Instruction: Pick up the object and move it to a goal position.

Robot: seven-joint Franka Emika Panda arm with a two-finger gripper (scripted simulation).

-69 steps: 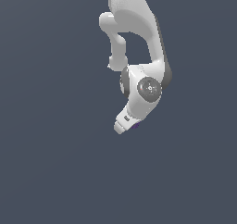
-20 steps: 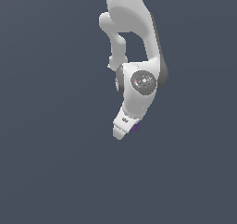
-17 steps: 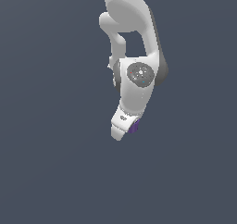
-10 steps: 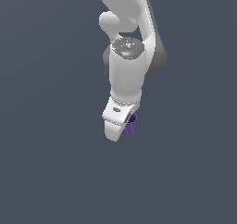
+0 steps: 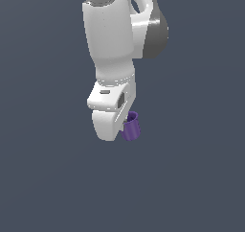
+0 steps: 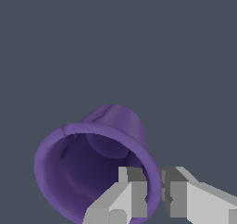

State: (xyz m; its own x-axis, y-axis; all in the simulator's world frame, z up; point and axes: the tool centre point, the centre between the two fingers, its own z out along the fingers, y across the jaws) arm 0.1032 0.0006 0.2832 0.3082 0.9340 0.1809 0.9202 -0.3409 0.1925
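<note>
1. In the exterior view the white arm point(image 5: 117, 44) comes down from the upper edge of the picture, and its gripper point(image 5: 111, 125) points downward in front of a plain dark grey-blue background.

2. The purple cup point(image 5: 131, 126) shows at the lower end of the gripper, on the exterior view's right side of it. Only a part of the cup is visible there, because the white body of the gripper covers the rest.

3. In the same view the cup is tilted a little, and it touches the gripper.

4. The wrist view shows the cup point(image 6: 99, 158) from its open side. I can see into it down to the flat base, and the rimmed lip goes around the opening.

5. Two grey and white fingers point(image 6: 131, 193) of the gripper point(image 6: 154, 190) stand close to each other, with only a narrow gap between them.

6. The wall of the cup passes through this gap at the rim. One finger is inside the cup opening, and the other finger point(image 6: 178, 190) is outside, against the outer wall.

7. So the jaws are pinching the cup by its wall, at one side of the rim and not around the whole body.

8. No surface under the cup can be told in either view; the background is uniform.
</note>
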